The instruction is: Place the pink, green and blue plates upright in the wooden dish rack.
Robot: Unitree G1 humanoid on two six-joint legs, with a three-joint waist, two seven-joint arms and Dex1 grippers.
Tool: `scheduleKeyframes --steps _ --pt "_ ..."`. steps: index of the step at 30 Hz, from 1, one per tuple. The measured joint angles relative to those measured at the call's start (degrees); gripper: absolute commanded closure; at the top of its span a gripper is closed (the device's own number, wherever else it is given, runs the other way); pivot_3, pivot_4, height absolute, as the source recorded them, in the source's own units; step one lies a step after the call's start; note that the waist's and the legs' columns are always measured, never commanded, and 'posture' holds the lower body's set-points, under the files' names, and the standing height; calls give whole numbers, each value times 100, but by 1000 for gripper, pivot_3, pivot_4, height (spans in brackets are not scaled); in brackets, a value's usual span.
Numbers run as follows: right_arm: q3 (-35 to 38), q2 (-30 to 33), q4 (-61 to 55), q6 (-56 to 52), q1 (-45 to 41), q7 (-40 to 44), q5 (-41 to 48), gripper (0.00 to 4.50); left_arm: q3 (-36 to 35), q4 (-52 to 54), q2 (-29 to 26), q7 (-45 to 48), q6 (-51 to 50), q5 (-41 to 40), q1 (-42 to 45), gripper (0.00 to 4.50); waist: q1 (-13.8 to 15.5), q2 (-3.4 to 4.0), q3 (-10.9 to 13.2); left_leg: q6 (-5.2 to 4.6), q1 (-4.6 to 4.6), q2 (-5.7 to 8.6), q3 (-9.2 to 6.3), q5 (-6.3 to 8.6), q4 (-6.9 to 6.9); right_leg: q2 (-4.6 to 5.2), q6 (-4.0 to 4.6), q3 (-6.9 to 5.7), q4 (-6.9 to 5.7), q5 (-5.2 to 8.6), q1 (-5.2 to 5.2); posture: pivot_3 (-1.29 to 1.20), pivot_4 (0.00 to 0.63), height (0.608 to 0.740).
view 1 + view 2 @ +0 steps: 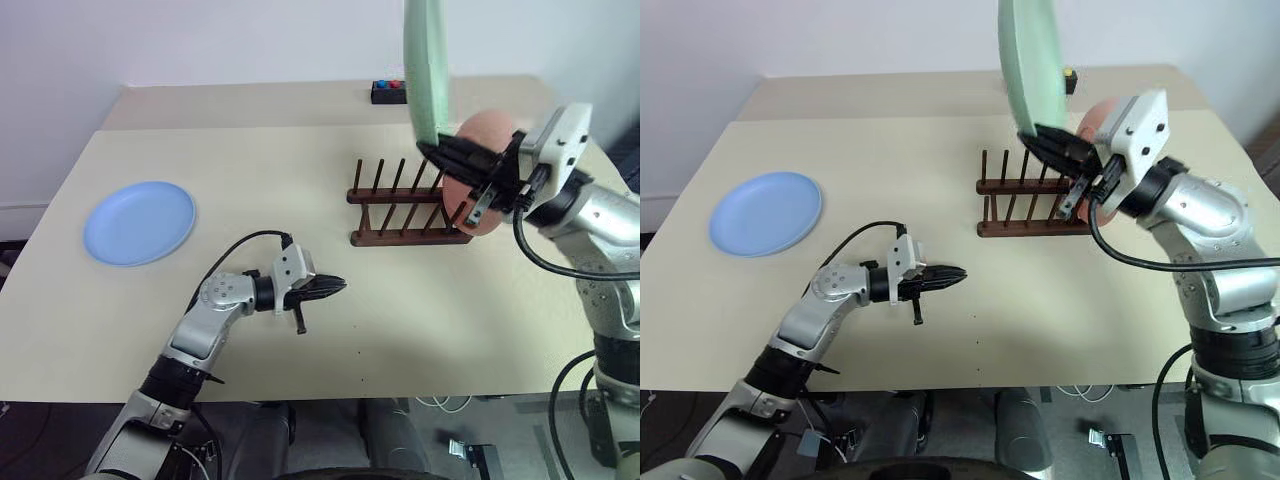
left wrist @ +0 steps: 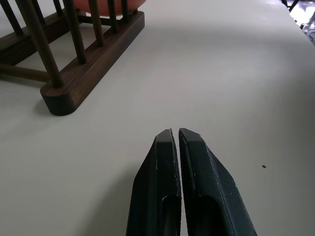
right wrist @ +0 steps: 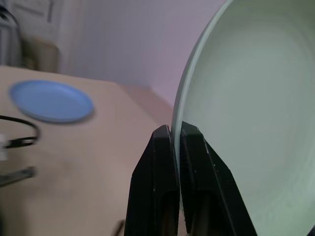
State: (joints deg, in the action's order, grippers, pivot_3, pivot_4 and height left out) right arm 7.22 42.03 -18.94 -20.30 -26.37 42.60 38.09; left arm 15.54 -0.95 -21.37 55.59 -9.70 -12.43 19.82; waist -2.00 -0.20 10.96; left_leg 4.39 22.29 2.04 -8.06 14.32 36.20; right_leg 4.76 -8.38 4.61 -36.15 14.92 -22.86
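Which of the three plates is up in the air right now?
The green plate, pinched upright by the right claw above the rack. The pink plate stands in the rack; the blue plate lies flat.

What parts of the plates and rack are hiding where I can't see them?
- Round salmon pink plate: mostly hidden behind the right tool in the eye views.
- Pale mint green plate: top cut off by the picture edge.
- Dark brown wooden dish rack: its right end is covered by that arm.
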Motion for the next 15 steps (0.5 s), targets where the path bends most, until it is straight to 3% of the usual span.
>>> scheduleKeyframes --steps 5,15 --pt "226 -278 383 -554 9 72 607 4432 -56 120 -2 -57 -8 -9 -3 4360 0 0 0 0 0 0 1 0 0 0 0 0 0 0 0 0 150 740" --pt "429 -323 822 -918 42 261 793 4432 -58 123 -54 -56 -72 -9 -95 4360 -5 0 0 0 0 0 1 0 -1 -1 0 -1 0 0 -2 0 150 740"
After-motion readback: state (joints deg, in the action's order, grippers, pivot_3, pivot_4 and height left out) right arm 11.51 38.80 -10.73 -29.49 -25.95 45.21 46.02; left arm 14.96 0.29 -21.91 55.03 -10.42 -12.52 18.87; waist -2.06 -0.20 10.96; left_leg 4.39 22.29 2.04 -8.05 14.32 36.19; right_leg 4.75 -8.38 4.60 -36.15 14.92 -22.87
